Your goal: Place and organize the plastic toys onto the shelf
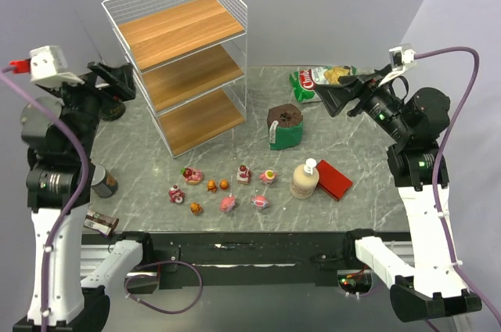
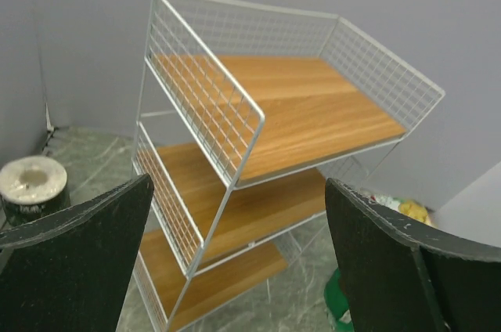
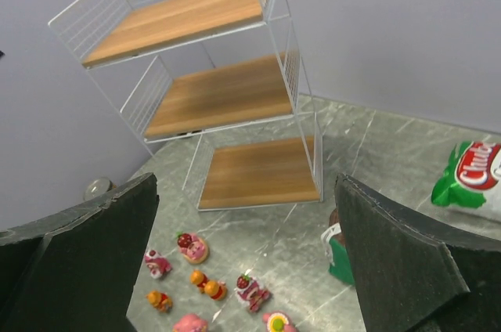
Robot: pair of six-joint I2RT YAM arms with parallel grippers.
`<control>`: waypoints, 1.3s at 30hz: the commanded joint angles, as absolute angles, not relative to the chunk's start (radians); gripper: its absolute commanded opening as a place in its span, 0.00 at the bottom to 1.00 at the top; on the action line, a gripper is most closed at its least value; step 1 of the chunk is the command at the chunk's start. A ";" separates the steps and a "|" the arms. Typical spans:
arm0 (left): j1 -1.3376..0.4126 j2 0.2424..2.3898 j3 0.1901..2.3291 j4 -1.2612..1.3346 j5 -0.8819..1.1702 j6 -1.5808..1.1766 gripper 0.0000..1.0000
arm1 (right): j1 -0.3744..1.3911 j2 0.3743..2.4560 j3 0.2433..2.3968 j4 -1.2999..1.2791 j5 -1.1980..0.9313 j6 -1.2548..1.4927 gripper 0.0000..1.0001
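Left pincer [image 2: 237, 183] agape — marbled table [image 2: 98, 152], lilac walls [image 2: 391, 3]

Shelf [image 1: 182, 25]: white wire frame, three light-brown wooden tiers, standing upright. Plastic toys [image 1: 228, 203]: nine small figurines in pink, red-and-white and orange, lying in two loose rows on the surface [image 1: 376, 207] in front of the shelf, clear of its base

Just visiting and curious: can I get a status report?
Left gripper open, empty. Right gripper open, empty. Plastic toys all on table, shelf bare. Bottle, red box beside toys, not blocking shelf.
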State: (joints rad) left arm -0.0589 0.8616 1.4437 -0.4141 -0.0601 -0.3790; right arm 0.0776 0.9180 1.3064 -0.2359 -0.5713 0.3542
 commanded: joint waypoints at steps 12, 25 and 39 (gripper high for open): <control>-0.052 0.632 1.279 -0.384 -0.024 -0.310 0.96 | 0.516 0.991 1.278 -0.330 -0.430 0.216 1.00; -0.060 0.449 1.023 -0.210 -0.029 -0.360 0.96 | 0.958 1.210 1.167 -0.215 -0.019 0.156 1.00; -0.208 0.427 0.943 -0.140 -0.290 -0.338 0.96 | 1.147 1.480 1.059 -0.098 0.193 0.317 1.00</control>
State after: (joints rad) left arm -0.1616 0.4442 0.9661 -0.2157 -0.1986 -0.3599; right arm 1.1233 1.4601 1.0901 -0.1669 0.1123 0.2424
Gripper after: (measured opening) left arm 0.966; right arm 0.998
